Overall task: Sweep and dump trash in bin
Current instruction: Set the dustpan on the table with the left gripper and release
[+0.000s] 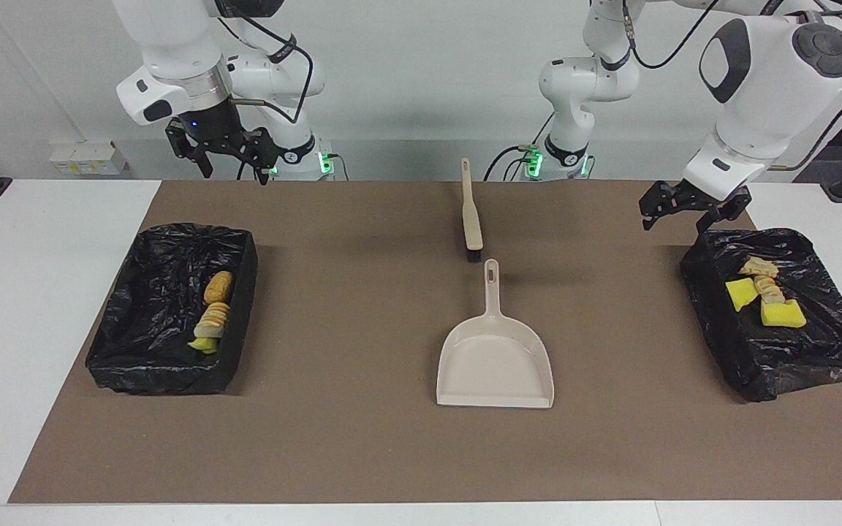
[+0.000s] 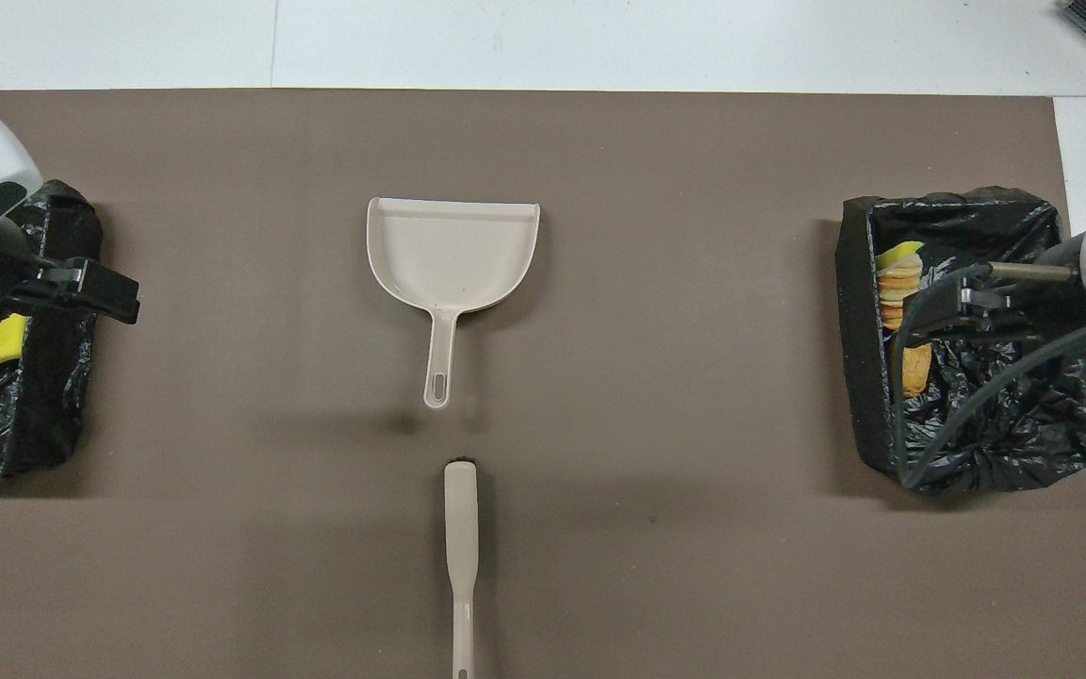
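The trash lies in two black-lined bins. The bin point(image 1: 158, 380) at the right arm's end holds an orange-brown lump point(image 1: 218, 286) and a tan stack point(image 1: 213, 318). In the bin point(image 1: 794, 372) at the left arm's end lie yellow sponge bits point(image 1: 783, 314) and tan lumps point(image 1: 761, 269). My left gripper point(image 1: 673, 219) hangs open and empty over the mat beside the middle of that bin's inner side, and also shows in the overhead view point(image 2: 114, 294). My right gripper point(image 1: 237, 172) waits raised and open near the bin at its own end, covering part of its bin in the overhead view point(image 2: 953, 306).
A beige dustpan point(image 1: 494, 361) lies mid-mat, its handle toward the robots. A beige brush point(image 1: 471, 212) lies just nearer to the robots, in line with that handle. Both sit on a brown mat point(image 1: 362, 453) covering the white table.
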### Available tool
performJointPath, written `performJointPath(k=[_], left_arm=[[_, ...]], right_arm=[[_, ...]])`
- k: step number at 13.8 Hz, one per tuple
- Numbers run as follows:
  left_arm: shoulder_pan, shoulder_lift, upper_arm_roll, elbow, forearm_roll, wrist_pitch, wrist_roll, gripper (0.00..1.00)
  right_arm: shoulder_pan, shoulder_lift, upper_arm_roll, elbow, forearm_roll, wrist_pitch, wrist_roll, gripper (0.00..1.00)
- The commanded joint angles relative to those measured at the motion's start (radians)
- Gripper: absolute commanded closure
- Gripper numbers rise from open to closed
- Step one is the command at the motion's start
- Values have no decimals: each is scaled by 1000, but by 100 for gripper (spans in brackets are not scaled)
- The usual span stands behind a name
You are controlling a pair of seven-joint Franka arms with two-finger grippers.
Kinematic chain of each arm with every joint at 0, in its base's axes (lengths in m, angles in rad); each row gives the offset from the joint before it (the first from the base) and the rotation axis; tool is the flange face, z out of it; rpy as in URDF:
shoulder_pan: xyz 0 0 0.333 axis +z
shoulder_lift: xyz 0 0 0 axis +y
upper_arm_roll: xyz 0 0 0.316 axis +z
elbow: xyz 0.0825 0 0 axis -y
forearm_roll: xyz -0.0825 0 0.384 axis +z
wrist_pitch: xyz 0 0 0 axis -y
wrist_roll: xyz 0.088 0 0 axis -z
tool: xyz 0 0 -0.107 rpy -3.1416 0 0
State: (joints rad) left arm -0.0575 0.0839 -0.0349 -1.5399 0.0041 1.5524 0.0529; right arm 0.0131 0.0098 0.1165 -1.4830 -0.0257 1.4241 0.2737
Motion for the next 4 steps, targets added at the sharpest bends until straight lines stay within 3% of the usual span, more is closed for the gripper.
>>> performJointPath(k=[1,4], left_arm=[[2,19,9,26,-9,-26,25,0],[2,19,9,24,-15,-18,34,0]], right_arm=[[-7,1,-5,0,7,12,-33,0],[-7,1,-5,0,7,12,-34,0]])
